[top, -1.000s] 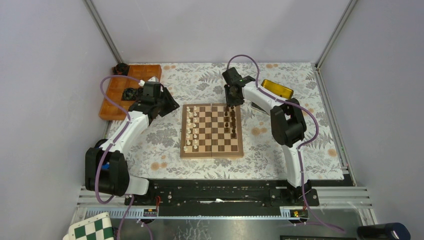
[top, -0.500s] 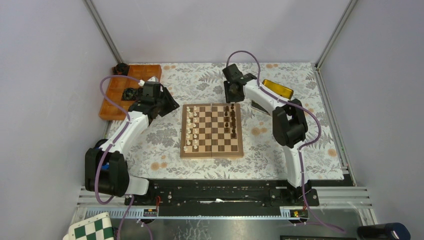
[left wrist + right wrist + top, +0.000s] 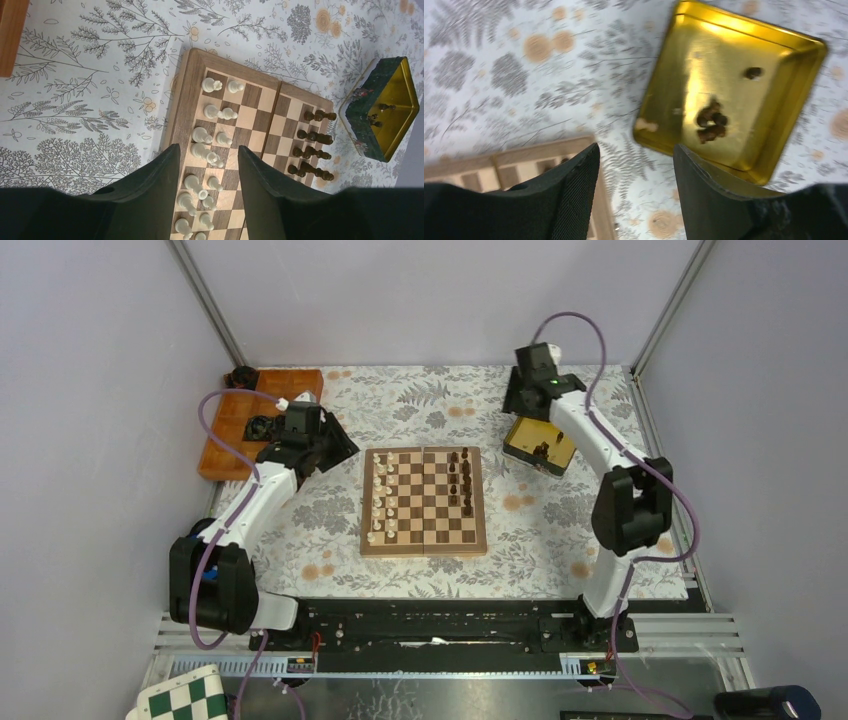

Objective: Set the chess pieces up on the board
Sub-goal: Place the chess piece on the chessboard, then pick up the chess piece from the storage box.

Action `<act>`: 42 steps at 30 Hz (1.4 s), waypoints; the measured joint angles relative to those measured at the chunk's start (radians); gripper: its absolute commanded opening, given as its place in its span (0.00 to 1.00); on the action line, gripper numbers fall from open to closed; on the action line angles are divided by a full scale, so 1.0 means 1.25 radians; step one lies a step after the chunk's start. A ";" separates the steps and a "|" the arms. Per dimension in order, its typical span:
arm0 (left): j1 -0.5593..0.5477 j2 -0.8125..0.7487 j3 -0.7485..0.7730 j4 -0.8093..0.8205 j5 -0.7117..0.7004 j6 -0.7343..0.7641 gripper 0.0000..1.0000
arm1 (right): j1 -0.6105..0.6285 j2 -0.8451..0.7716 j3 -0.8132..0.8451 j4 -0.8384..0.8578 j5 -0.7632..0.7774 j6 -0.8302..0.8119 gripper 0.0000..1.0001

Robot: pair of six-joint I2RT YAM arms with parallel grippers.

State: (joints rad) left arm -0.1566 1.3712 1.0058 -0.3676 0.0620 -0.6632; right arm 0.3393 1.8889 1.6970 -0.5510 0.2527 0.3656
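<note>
Counts first, as far as my three feeds allow. One square wooden chessboard with dark brown and pale tan squares (image 3: pixel 432 508) lies in the middle of the floral tablecloth (image 3: pixel 560 530), between my two arms. Cream-white turned wooden chessmen (image 3: pixel 212 111) stand on it in two files along its left side. I count about sixteen from the left wrist camera, though the nearest ones crowd together between the fingers. Dark brown turned chessmen (image 3: pixel 310 136) stand in two files along the right side, from the far end to past the middle; I make out eleven or so. More loose dark brown pieces (image 3: pixel 711 125) lie in the square gold tin with a dark green outside (image 3: pixel 774 90), which sits on the cloth just right of the board's far corner. One lies alone, and a blurred clump holds three or four.

My left gripper (image 3: pixel 207 150) hangs near the board's far left corner, jaws apart with nothing between them. My right gripper (image 3: pixel 636 147) hangs by the far side of the tin, jaws also apart and empty.

One flat orange tray (image 3: pixel 215 455) at the far left carries two black ring-shaped items (image 3: pixel 262 425). One green-and-white checkered board (image 3: pixel 185 698) shows at the near left, off the cloth.
</note>
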 measured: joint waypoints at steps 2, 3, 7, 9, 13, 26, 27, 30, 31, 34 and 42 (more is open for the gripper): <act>0.000 0.000 0.005 0.000 0.000 0.000 0.56 | -0.036 -0.021 -0.034 0.012 0.013 0.015 0.63; 0.000 0.000 0.008 0.000 0.000 0.000 0.57 | -0.058 -0.031 -0.054 0.017 0.016 0.024 0.63; 0.000 0.002 0.012 0.001 0.000 0.000 0.59 | -0.124 -0.040 -0.109 0.030 0.021 0.052 0.63; 0.000 0.006 0.013 0.000 0.000 0.000 0.60 | -0.145 -0.040 -0.137 0.034 0.019 0.065 0.63; 0.000 0.012 0.015 0.000 0.000 0.000 0.60 | -0.165 -0.039 -0.179 0.039 0.014 0.082 0.63; 0.000 0.016 0.016 0.000 0.000 0.000 0.60 | -0.174 0.026 -0.191 0.075 0.008 0.098 0.58; 0.000 0.017 0.016 0.000 0.000 0.000 0.60 | -0.175 0.032 -0.191 0.076 0.006 0.099 0.57; 0.000 0.019 0.016 0.000 0.000 0.000 0.60 | -0.178 0.049 -0.191 0.084 0.003 0.101 0.56; 0.000 0.020 0.016 0.000 0.000 0.000 0.60 | -0.179 0.055 -0.191 0.087 0.001 0.101 0.56; 0.000 0.026 0.017 0.000 0.000 0.000 0.60 | -0.182 0.067 -0.191 0.093 -0.005 0.101 0.54; 0.000 0.037 0.021 0.000 -0.001 0.000 0.60 | -0.184 0.078 -0.191 0.096 -0.008 0.103 0.49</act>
State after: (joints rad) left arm -0.1566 1.4174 1.0321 -0.3676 0.0605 -0.6632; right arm 0.1093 1.9858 1.4582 -0.4313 0.2432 0.4946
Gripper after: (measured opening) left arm 0.600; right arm 0.511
